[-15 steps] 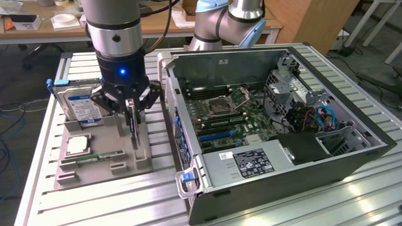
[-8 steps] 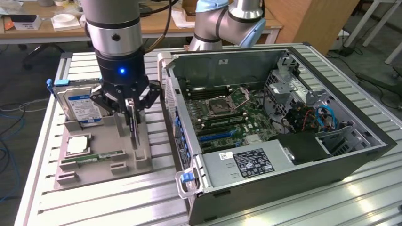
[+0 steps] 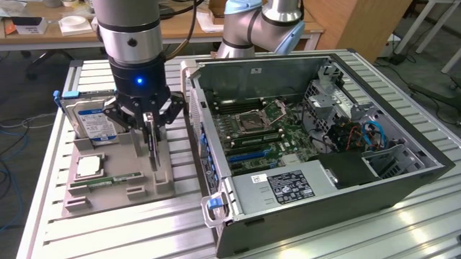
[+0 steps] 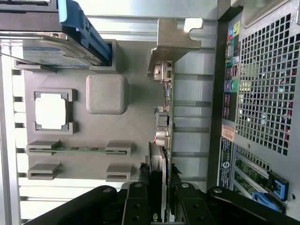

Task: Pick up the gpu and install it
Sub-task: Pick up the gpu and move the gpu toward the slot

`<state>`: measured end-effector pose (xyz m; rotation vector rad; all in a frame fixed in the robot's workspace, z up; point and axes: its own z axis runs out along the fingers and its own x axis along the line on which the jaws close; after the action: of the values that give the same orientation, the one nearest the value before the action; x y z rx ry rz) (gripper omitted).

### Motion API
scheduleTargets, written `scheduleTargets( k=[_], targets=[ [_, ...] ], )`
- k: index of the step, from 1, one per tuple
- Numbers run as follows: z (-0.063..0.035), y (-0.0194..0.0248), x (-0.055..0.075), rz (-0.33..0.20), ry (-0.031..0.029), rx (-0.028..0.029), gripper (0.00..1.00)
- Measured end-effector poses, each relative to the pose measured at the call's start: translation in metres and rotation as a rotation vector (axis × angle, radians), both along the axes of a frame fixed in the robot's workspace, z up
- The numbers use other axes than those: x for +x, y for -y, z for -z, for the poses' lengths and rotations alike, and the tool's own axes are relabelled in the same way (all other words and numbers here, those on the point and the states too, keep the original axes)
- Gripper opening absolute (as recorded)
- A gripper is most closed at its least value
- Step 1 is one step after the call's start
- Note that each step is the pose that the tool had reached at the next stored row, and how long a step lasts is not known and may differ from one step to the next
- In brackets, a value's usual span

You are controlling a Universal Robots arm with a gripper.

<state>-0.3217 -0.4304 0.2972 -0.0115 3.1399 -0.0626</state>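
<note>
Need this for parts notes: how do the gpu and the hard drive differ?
The gpu is a thin dark board; the hard drive is thicker and silver with a blue label. The gpu sits clamped in the pincer; the hard drive stands apart, untouched. The gpu has a metal bracket, the hard drive a blue frame. Both are on edge, the gpu above the grey holder and the hard drive in it.

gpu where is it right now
In the exterior view the gpu hangs on edge above the grey holder, held by the pincer, with the hard drive to the exterior view's left and the computer case to its right.
</note>
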Motion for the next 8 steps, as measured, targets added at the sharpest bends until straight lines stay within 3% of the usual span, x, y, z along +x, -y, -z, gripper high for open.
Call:
scheduleTargets(
  k=[8],
  targets=[
    [-0.0021, 0.0000, -0.0004, 0.000, -0.0003, -0.0002, 0.27]
  ],
)
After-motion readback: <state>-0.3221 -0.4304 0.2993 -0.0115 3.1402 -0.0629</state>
